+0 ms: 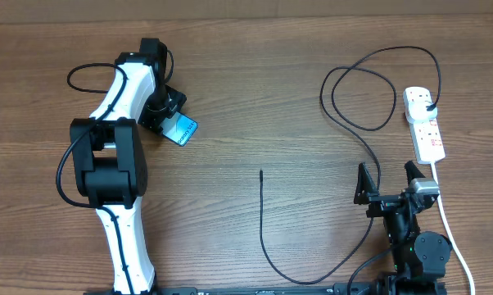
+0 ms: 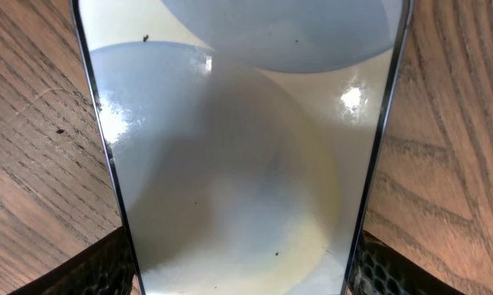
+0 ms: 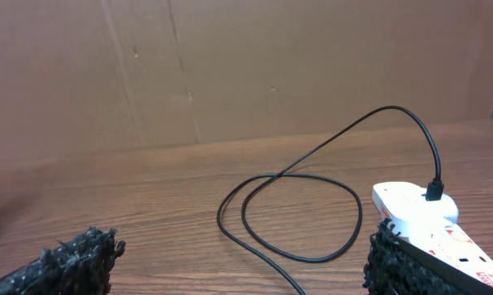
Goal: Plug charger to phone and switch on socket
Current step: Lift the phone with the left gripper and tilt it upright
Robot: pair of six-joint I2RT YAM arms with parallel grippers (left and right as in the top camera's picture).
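**The left claw (image 2: pixel 245 266) grasps the slim rectangular phone (image 1: pixel 183 131) with the pale blue-teal lit screen**

1. Grip state. The left claw is closed across the phone's width. In the wrist view its black textured pads (image 2: pixel 115 266) sit against both long dark edges. The phone sits left of centre on the brown wood-grain tabletop (image 1: pixel 246 82).

2. Step in hand (judged): securing the phone so that its port can meet the plug tip.
   - Keep the pads square on the long edges, off the glass.
   - Leave the port end free. The frames do not show which end that is.
   - Keep the phone low and level, since the edges offer little surface to hold.

3. Charger. The long thin black charger cable (image 1: pixel 261 213) ends in a free tip at mid-tabletop, well apart from the phone. Its black plug (image 1: pixel 427 105) appears seated in the white elongated power strip (image 1: pixel 425 131) at the far right.

4. Right claw (image 1: pixel 386 170). It is fully released and empty, and hovers near the strip's front end.

5. Obstructions.
   - The cable runs just beside the right claw's left finger, so it may snag.
   - The cable loops lie near the strip.
   - The thicker white cord (image 1: pixel 455 242) trails past the right arm's base.
   - The position of the red-marked switches cannot be read.
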